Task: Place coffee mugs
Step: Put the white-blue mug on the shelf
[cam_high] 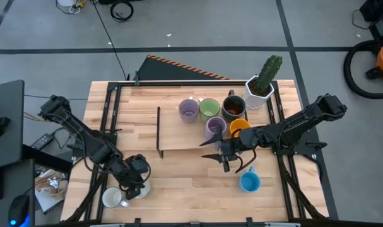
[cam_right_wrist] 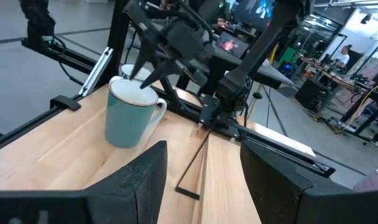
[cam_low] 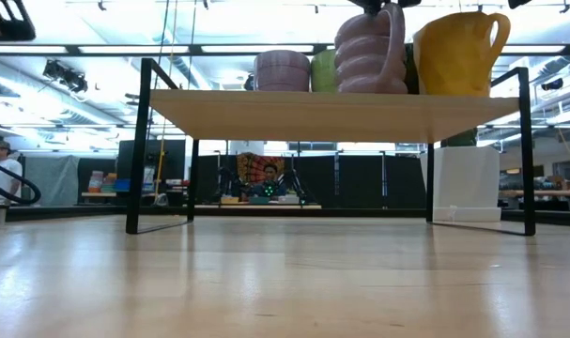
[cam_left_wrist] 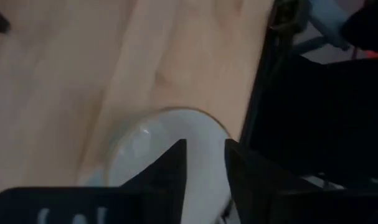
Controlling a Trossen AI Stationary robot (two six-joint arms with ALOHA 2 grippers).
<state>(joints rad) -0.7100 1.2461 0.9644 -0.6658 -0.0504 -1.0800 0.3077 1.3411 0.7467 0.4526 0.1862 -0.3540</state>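
High view shows five mugs (cam_high: 209, 108) up on the shelf (cam_high: 178, 140), blue (cam_high: 249, 182) and two white (cam_high: 112, 198) left on the worktop (cam_high: 178, 183); left gripper (cam_high: 135, 183) fingers narrow over one white's rim, right gripper (cam_high: 224, 154) wide, empty.

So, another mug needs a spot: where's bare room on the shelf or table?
Free: the shelf's left half, beside the lilac mug, and the table between the white mugs and the blue mug. Crowded: the shelf's right end, near the cactus pot.
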